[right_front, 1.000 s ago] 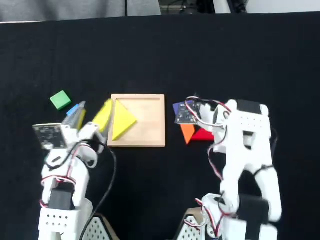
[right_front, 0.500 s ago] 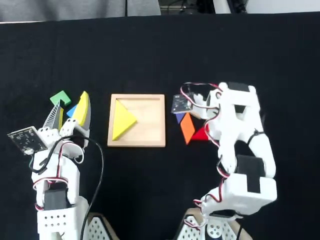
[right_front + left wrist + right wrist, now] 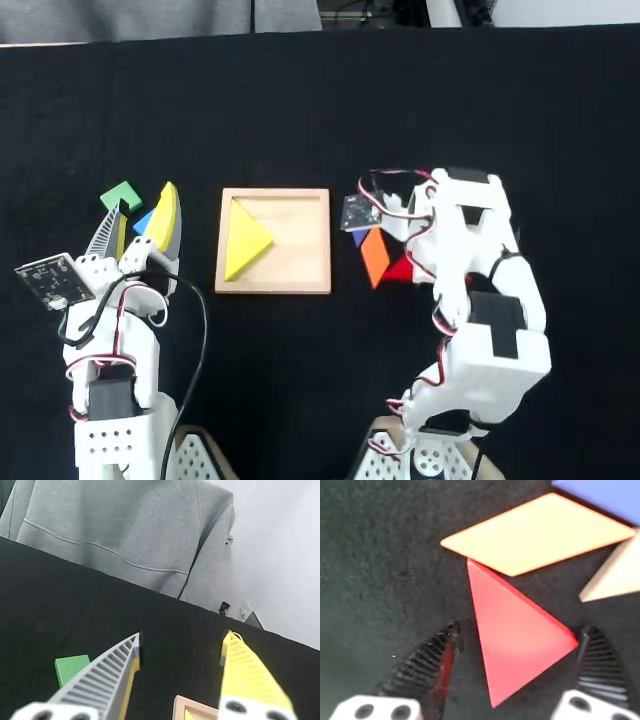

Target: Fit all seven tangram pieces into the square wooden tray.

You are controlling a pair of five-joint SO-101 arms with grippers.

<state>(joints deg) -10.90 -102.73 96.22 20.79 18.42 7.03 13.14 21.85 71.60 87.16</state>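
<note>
Lowered, right claw [image 3: 522, 626] astride triangle [image 3: 512, 652].

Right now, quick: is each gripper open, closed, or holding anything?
Left gripper: open, holding nothing.
Right gripper: open, straddling the red triangle, not clamped on it.

White arms [image 3: 490, 350], yellow-grey left claw [image 3: 183, 635], black right claw [image 3: 522, 626].

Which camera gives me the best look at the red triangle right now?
The right wrist view: the red triangle lies whole between the right gripper's open fingers. The high view gives a sliver of it beside the arm. The left wrist view faces the green piece.
</note>
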